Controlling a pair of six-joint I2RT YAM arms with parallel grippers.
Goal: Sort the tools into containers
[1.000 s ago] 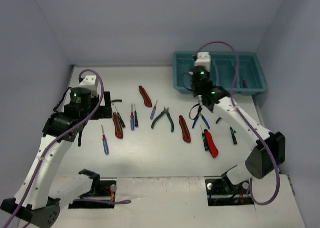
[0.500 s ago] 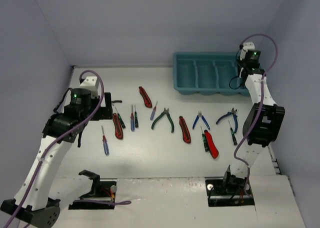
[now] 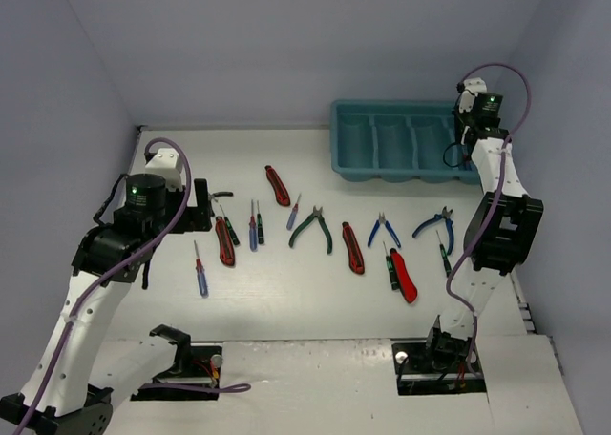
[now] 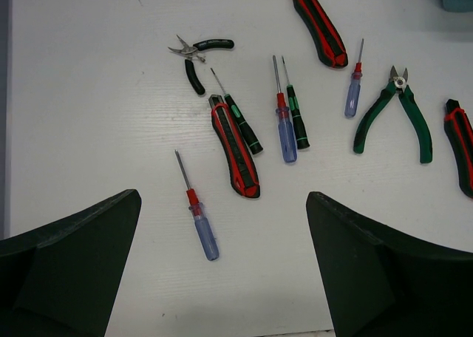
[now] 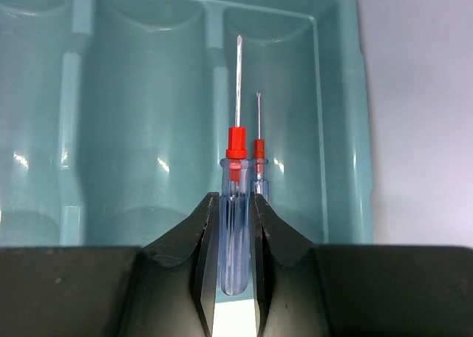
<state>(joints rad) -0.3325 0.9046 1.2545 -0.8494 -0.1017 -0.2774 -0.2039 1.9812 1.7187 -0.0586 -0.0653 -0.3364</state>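
Your right gripper (image 5: 235, 278) is clenched on a clear blue screwdriver (image 5: 236, 204). Its shaft points to 12 o'clock in the wrist view, and it hangs over the rightmost compartment of the teal tray (image 5: 148, 12). A 2nd screwdriver (image 5: 259, 160) of the same kind lies in that compartment, just at the 3 o'clock side of the held one. From above, the tray sits at 1 o'clock on the table (image 3: 286, 301), and your right arm reaches to its 3 o'clock end.

Your left gripper (image 4: 222, 278) is spread wide and grasps nothing, poised above the table's 9 o'clock side. In its wrist view a blue-handled screwdriver (image 4: 201, 222) lies on the table between the 2 fingers. At 12 o'clock from it lies a red-and-black knife (image 4: 235, 146), with a green-handled screwdriver (image 4: 240, 123) just beside its upper end. Small dark pliers (image 4: 194, 56) lie open at 11 o'clock.

The rest of the tools are strung across the middle of the table from 9 to 3 o'clock. Among them are green pliers (image 3: 313, 227) near the centre, blue pliers (image 3: 384, 231) further toward 3 o'clock, and a 2nd knife (image 3: 406, 275) at 4 o'clock.
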